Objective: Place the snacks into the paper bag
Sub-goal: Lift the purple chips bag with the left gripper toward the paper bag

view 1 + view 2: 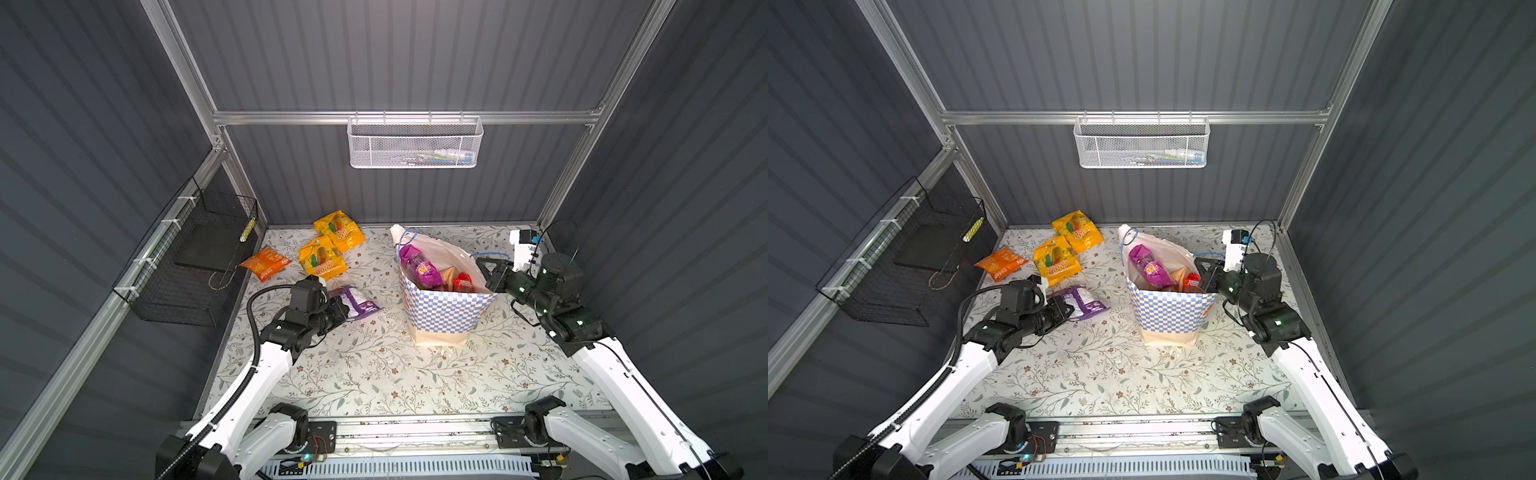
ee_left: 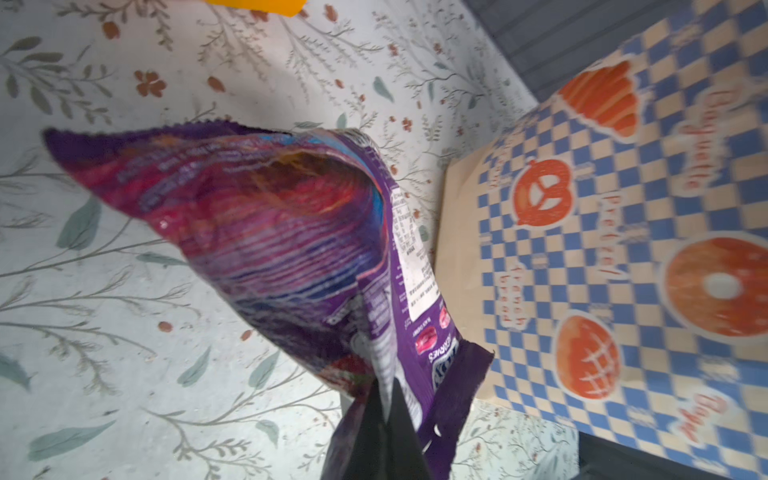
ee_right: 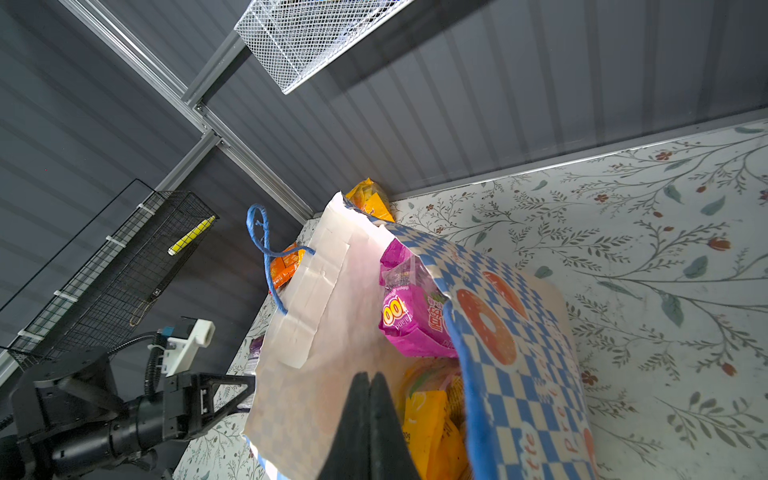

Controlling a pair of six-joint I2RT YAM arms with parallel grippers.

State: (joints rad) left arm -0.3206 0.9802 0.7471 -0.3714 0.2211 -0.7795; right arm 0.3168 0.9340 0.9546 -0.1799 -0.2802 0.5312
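On the floral table [image 1: 374, 374] the paper bag [image 1: 444, 309] stands upright, right of the middle in both top views, with its mouth open. It already holds part of the load. A magenta packet [image 1: 422, 268] marked "100" pokes above the rim, with a tan pouch [image 1: 446, 275] and a red packet [image 1: 462, 282] beside it. The right wrist view also shows a yellow packet in the bag [image 3: 424, 419], lower down.

By my count four snacks are in and four are outside, so the job looks about half done. All four outside are left of the bag:
- The purple packet [image 2: 291, 232] is the biggest and is the one in hand.
- The far yellow packet [image 1: 338, 230] lies by the back wall.
- The near yellow packet [image 1: 322, 261] lies just in front of it.
- The small orange packet [image 1: 266, 263] lies furthest left, near the black wire basket [image 1: 195, 266].

The left gripper [image 2: 384, 415] is clamped tight on the purple packet's crimped end seam. The rest of the packet reaches out past the fingertips towards the bag without touching it. Whether its far end is clear of the table I cannot tell.

The right gripper [image 3: 370, 382] has its fingers pressed together with nothing visible between them. Its tips sit at the bag's right rim, over the white inner wall, with a blue cord handle [image 3: 471, 374] just beside them
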